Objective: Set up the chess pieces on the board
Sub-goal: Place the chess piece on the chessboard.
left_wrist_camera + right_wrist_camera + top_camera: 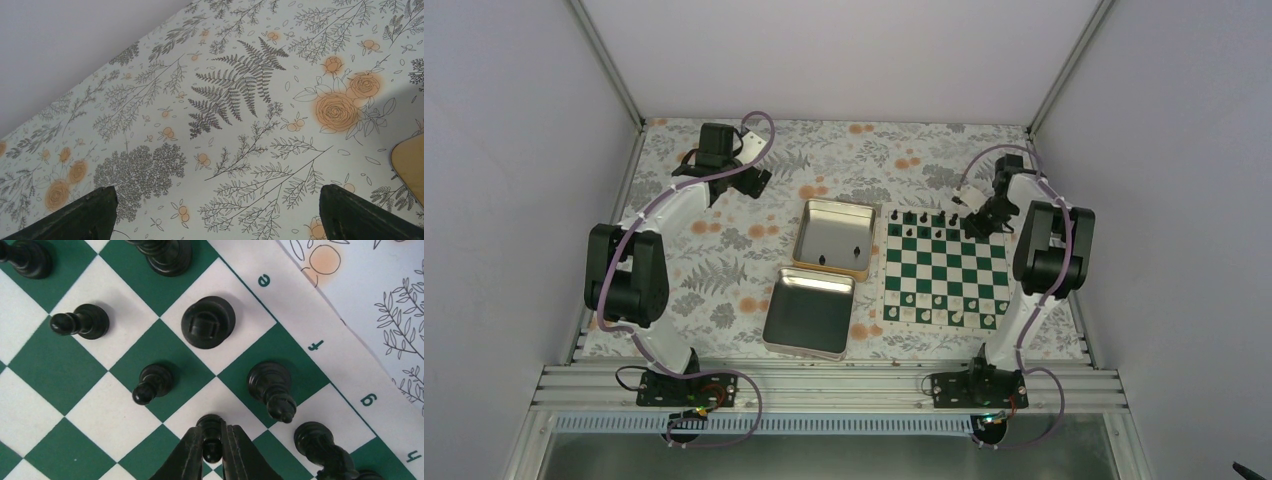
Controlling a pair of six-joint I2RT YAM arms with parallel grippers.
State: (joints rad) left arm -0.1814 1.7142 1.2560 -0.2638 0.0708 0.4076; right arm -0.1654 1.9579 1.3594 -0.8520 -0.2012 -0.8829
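**While the Left Arm Hangs Idle, the Right Pinches a Pawn**

Where the top view shows the board (946,270) lying at 3 o'clock from the two tins, the right gripper (984,215) hangs over its far edge, at about 1 o'clock from the board's centre. Its wrist camera shows the fingers clenched on a black pawn (210,450). The jaws press both sides of the piece, above a white square near the g file. Whether the pawn's base touches the board cannot be told.

Other black pieces (152,382) stand around it. One pawn is at 10 o'clock from the held one, a taller figure is at 2 o'clock on a green square, and another is at 4 o'clock just beside the border.

The left gripper (220,220) is released, its fingers (85,215) spread wide and holding nothing. It hovers over the floral cloth (240,100), at 10 o'clock from the open tin (836,205), well apart from the board.

Two small dark pieces lie inside that tin. The second tin (809,345) sits at 6 o'clock from it, touching or nearly so.
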